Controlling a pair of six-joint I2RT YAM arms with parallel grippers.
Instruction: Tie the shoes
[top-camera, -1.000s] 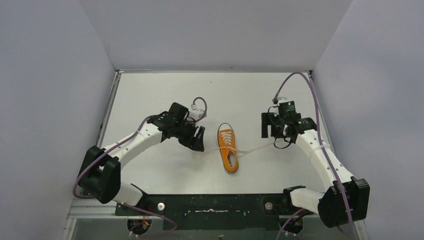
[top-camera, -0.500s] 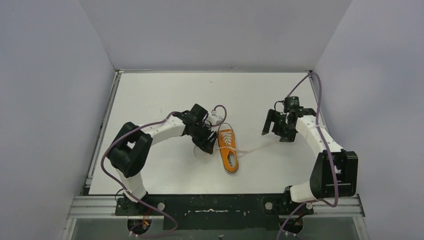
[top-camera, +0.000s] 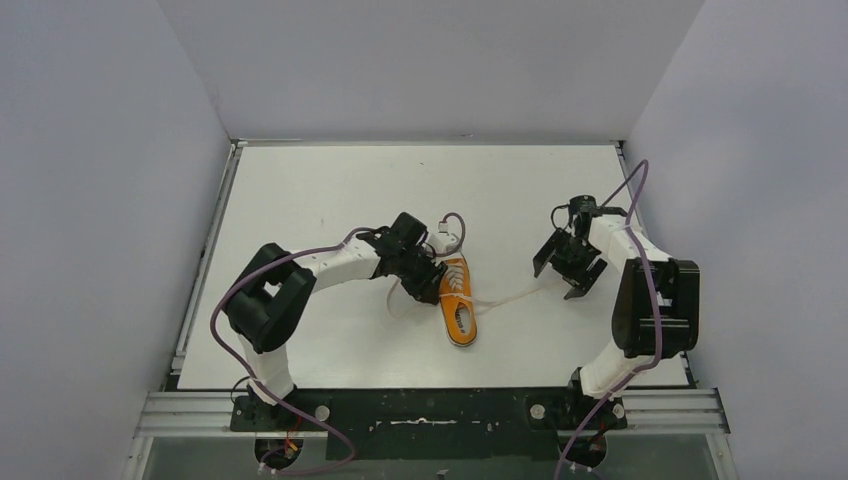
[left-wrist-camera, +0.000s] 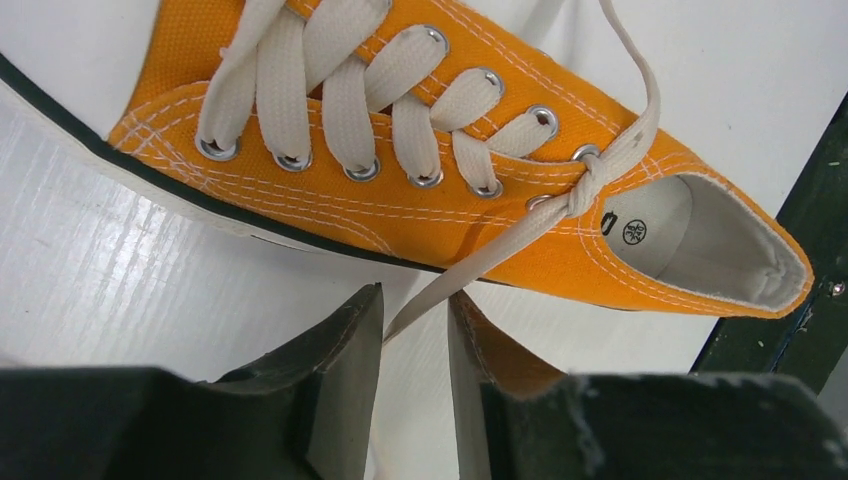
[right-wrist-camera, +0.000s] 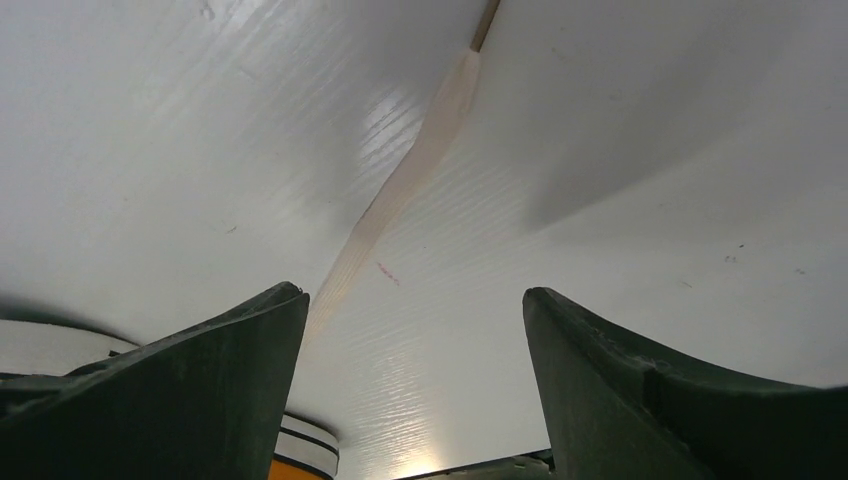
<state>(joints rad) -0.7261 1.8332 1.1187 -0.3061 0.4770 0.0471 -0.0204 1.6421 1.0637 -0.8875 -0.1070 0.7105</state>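
The orange sneaker (top-camera: 458, 302) with white sole lies mid-table, toe toward the far side. It fills the top of the left wrist view (left-wrist-camera: 420, 180), laced, with a simple knot at the top eyelets. My left gripper (top-camera: 432, 285) is at the shoe's left side, jaws narrowly apart, and one whitish lace (left-wrist-camera: 470, 275) runs down between the fingertips (left-wrist-camera: 362, 320). My right gripper (top-camera: 560, 278) is wide open, low over the table to the right of the shoe. The other lace (right-wrist-camera: 400, 200) lies flat on the table ahead of it, beside its left finger (right-wrist-camera: 250, 350).
The white table (top-camera: 330, 190) is boxed in by grey walls on three sides. A black rail (top-camera: 420, 412) runs along the near edge. The right lace (top-camera: 515, 296) stretches across the table from the shoe toward the right gripper.
My left gripper moved right until it sits against the shoe's side, straddling the lace. My right arm folded back and its gripper shifted down near the lace end.
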